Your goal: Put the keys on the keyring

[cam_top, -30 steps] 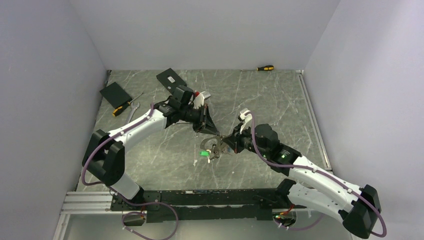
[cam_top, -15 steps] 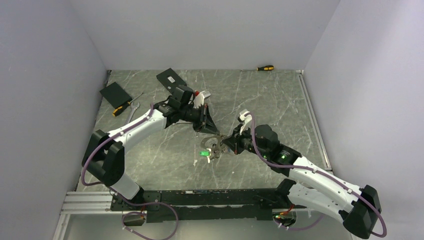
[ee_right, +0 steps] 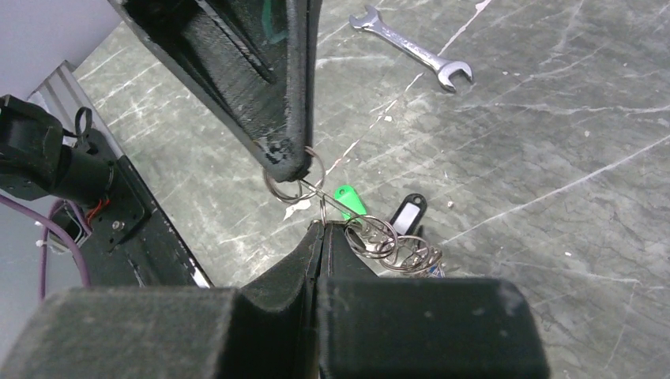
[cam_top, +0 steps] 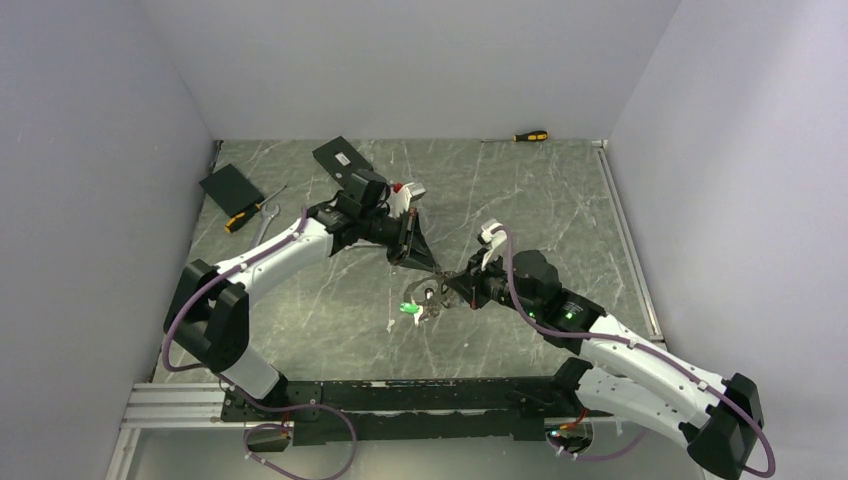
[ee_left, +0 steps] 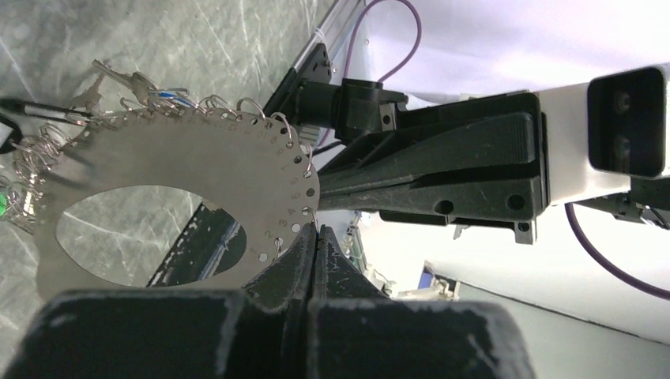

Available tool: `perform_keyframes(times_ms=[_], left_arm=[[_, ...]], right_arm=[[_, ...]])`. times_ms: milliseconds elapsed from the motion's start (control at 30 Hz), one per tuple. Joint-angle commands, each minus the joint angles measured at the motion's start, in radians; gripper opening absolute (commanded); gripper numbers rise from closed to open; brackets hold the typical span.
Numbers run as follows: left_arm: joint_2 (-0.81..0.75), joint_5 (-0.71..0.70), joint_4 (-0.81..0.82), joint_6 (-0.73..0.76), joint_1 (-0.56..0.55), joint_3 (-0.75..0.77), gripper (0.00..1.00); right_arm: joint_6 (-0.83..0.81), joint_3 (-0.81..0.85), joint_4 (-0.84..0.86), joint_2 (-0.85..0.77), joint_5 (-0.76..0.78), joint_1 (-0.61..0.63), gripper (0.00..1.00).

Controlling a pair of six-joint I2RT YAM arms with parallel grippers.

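Observation:
The keyring (ee_left: 197, 150) is a flat silver ring-shaped plate with numbered holes, fringed with small split rings. It hangs over the table's middle (cam_top: 428, 297) between both grippers. Silver keys (ee_left: 118, 75) dangle from its far side, along with a green tag (ee_right: 348, 199) and a black-and-white tag (ee_right: 407, 213). My left gripper (ee_left: 317, 230) is shut on a small split ring at the plate's rim. My right gripper (ee_right: 320, 227) is shut on the rim close beside it, and its fingers (ee_left: 442, 166) reach in from the right. The left fingers (ee_right: 269, 103) hang just above.
A silver wrench (ee_right: 411, 49) lies on the marble table at the left. Two black boxes (cam_top: 232, 185) (cam_top: 342, 155) and a yellow-handled screwdriver (cam_top: 245, 215) sit at the back left. A second screwdriver (cam_top: 530, 135) lies by the back wall.
The left gripper tip has risen slightly. The keyring between them has turned a little. Both grippers stay shut.

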Motion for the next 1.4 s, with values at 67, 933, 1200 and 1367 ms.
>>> perform_keyframes(times_ms=[67, 933, 1200, 1367], left_arm=[[-0.015, 0.151, -0.108, 0.049, -0.006, 0.084, 0.00], [0.050, 0.416, 0.124, -0.311, -0.004, -0.014, 0.00], [0.071, 0.508, 0.398, -0.448, -0.004, -0.052, 0.00], [0.092, 0.574, 0.620, -0.587, -0.005, -0.067, 0.00]], right_arm=[[-0.022, 0.031, 0.011, -0.019, 0.013, -0.002, 0.00], [-0.028, -0.010, 0.033, -0.112, -0.047, -0.001, 0.00], [-0.059, -0.011, 0.012, -0.173, -0.096, -0.001, 0.00], [-0.062, -0.003, 0.006, -0.217, -0.197, -0.001, 0.00]])
